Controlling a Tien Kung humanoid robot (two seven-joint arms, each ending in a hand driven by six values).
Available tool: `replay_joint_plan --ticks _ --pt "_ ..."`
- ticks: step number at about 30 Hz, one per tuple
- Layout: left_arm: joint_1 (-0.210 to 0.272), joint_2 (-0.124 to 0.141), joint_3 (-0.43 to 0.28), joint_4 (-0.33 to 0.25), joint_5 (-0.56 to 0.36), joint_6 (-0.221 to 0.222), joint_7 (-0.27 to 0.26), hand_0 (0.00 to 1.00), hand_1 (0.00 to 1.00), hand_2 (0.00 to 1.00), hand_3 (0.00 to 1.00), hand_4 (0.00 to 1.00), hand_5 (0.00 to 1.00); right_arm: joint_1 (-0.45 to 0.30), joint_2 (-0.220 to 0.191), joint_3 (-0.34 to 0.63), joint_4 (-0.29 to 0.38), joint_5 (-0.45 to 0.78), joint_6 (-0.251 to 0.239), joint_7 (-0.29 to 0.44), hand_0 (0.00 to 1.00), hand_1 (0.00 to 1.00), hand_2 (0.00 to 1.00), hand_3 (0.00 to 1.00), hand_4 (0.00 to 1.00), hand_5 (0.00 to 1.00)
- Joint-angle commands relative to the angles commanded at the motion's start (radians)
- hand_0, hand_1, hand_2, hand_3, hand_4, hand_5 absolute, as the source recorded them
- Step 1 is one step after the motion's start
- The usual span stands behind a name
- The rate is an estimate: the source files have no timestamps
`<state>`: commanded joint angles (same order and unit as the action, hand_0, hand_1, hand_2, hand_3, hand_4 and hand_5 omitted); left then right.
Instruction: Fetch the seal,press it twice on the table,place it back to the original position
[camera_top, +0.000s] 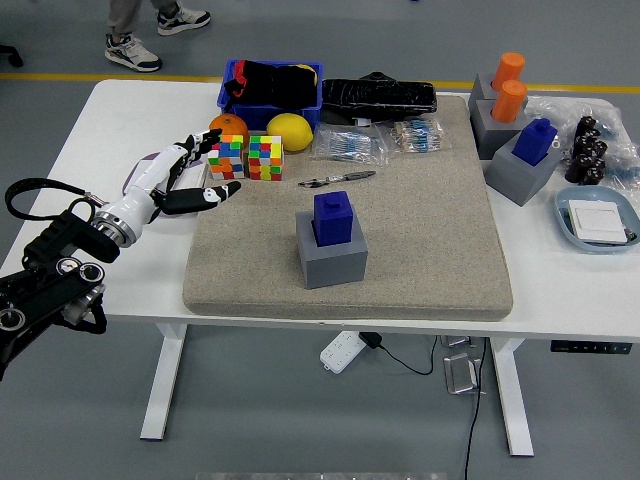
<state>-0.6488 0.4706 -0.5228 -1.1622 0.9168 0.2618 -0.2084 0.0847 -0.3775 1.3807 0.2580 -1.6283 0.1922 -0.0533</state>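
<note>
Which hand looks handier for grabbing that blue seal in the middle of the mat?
Left, likely. The left hand is already over the table, fingers spread, just left of the mat, with nothing between it and the seal. The right hand isn't in view.

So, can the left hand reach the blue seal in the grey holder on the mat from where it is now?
Probably yes. The left hand is open over the mat's left edge, and the bare mat lies between it and the blue seal. The cubes and pen sit farther back.
</note>
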Motion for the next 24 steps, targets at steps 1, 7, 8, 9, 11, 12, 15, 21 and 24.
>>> replay_joint_plan --ticks 1,7,8,9,11,12,15,21,24 --pt "0.002 -0.004 0.002 -0.008 0.004 0.000 0.002 0.998 0.987 0.969 0.963 0.826 0.173 0.000 0.000 0.000 0.000 0.000 0.000 0.000 0.783 0.701 0.686 0.644 0.761 0.545" --pt "0.021 -0.043 0.005 -0.027 0.005 0.001 0.003 0.998 0.989 0.970 0.963 0.830 0.166 0.002 0.002 -0.001 0.001 0.000 0.000 0.000 0.782 0.701 0.686 0.643 0.761 0.545" --pt "0.022 -0.048 0.007 -0.027 0.005 0.002 0.003 0.998 0.989 0.970 0.963 0.830 0.166 0.002 0.003 -0.001 0.001 -0.001 0.000 0.000 0.782 0.701 0.686 0.643 0.761 0.545" --pt "0.026 -0.059 0.009 -0.028 0.004 0.004 0.002 0.998 0.989 0.970 0.963 0.830 0.166 0.002 0.004 0.000 0.000 -0.002 0.000 0.000 0.782 0.701 0.686 0.643 0.761 0.545" --pt "0.030 -0.075 0.012 -0.029 0.003 0.007 0.002 0.998 0.989 0.970 0.963 0.830 0.166 0.002 0.006 -0.001 0.001 -0.002 0.000 -0.001 0.782 0.701 0.686 0.643 0.761 0.545" --pt "0.032 -0.083 0.014 -0.030 0.006 0.007 0.003 0.998 0.988 0.970 0.964 0.833 0.158 0.001 0.006 -0.002 0.001 -0.003 0.000 -0.001 0.782 0.701 0.686 0.643 0.761 0.545" --pt "0.039 -0.111 0.013 -0.036 0.021 0.011 0.008 0.998 0.988 0.970 0.964 0.833 0.158 0.001 0.007 -0.001 0.000 -0.005 -0.002 -0.001 0.782 0.701 0.686 0.643 0.761 0.545" --pt "0.048 -0.157 -0.006 -0.029 0.044 0.029 0.016 0.998 0.988 0.970 0.964 0.821 0.158 0.003 0.009 -0.003 0.002 -0.007 -0.002 0.001 0.783 0.701 0.686 0.642 0.760 0.545" --pt "0.051 -0.171 -0.013 -0.026 0.045 0.031 0.015 0.998 0.987 0.968 0.963 0.828 0.143 0.002 0.009 0.000 0.000 -0.011 -0.003 0.001 0.782 0.701 0.684 0.641 0.761 0.547"
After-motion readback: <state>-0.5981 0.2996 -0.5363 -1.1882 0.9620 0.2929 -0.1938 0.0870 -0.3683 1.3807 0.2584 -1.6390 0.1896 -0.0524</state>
